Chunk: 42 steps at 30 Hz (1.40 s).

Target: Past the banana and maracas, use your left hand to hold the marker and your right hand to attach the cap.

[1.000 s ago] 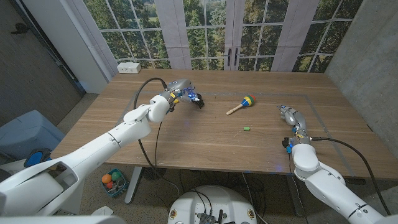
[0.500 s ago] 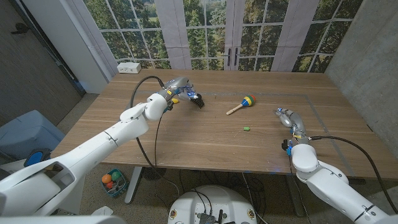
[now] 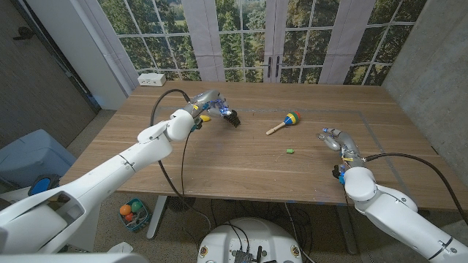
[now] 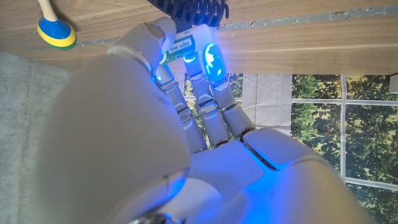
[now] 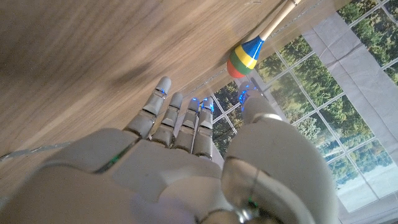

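In the head view, the left hand (image 3: 212,104) is seen over the far part of the table (image 3: 219,168), with a banana (image 3: 205,117) partly hidden under it and a black ridged object (image 3: 232,120) just past its fingertips. The marker itself cannot be made out here. The right hand (image 3: 335,138) is held low over the table with its fingers spread and nothing in them. A small green cap (image 3: 289,151) lies well apart from those fingers, towards the left hand's side, and a maraca (image 3: 284,122) lies beyond it with its stick aimed towards the table's near left. A basket (image 3: 134,216) with coloured balls in it is seen on the floor under the table.

In the left wrist view, a short labelled stretch of the marker (image 4: 180,45) is shown pinched between the thumb and the fingers (image 4: 210,62). Its long axis runs across the fingertips; which way its tip points cannot be told. The black ridged object sits just beyond the fingertips.

In the right wrist view, the released fingers (image 5: 163,93) are shown apart, with the maraca's striped head beyond their tips.
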Each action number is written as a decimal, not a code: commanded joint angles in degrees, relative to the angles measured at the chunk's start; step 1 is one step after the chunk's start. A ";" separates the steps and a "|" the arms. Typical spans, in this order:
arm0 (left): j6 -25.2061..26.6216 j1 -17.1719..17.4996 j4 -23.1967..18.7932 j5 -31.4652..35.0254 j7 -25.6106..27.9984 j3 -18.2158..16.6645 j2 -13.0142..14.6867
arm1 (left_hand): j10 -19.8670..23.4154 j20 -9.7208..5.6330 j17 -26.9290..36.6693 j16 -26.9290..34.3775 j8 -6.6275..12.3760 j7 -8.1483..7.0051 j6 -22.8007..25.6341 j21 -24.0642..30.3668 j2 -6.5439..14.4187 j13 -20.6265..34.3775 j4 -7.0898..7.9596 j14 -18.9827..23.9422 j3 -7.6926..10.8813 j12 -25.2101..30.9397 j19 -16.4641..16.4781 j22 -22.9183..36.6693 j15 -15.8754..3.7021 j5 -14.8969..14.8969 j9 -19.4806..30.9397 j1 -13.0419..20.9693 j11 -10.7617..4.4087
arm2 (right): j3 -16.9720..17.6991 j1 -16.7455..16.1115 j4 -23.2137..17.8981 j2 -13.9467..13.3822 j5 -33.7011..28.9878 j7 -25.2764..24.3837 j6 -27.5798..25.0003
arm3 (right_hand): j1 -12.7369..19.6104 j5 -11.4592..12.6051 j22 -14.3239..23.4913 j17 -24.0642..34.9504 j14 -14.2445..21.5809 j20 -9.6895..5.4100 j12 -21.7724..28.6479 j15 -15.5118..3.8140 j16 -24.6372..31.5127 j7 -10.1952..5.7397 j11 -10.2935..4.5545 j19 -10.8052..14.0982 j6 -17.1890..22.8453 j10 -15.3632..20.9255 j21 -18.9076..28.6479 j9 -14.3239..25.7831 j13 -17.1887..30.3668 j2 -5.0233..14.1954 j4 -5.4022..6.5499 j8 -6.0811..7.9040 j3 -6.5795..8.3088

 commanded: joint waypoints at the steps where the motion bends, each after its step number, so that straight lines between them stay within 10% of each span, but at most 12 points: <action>1: -2.32 0.88 -0.06 -6.00 -1.38 -1.57 0.52 | 3.42 -6.31 3.69 0.25 0.22 0.31 -0.20 0.74 0.44 10.34 0.85 17.52 1.15 -0.11 -0.55 -0.19 -13.40 0.67 0.40 0.01 -2.86 | -4.44 2.54 -7.45 -6.12 -3.65 2.56 -10.29 | 0.71 -0.08 0.16 0.20 -0.63 0.04 -0.01 -2.79 -0.23 -0.34 -0.27 -0.27 0.29 0.04 -0.18 0.34 0.17 -0.39 0.01 -0.02 -0.21; 42: -3.23 1.73 -1.49 -20.75 -6.91 -4.50 1.63 | 3.10 -6.19 5.49 -0.69 0.33 0.45 -1.22 3.19 0.53 11.21 0.81 16.60 1.76 -1.66 -2.14 -2.06 -13.43 1.38 1.07 -0.27 -2.68 | -18.92 11.63 -8.64 -9.38 -14.72 8.78 -19.26 | 2.66 -0.14 0.14 1.20 -0.35 -0.44 0.32 -3.32 0.43 0.45 0.45 0.28 0.84 -0.07 -0.19 0.43 1.06 -0.55 0.52 -0.12 -2.00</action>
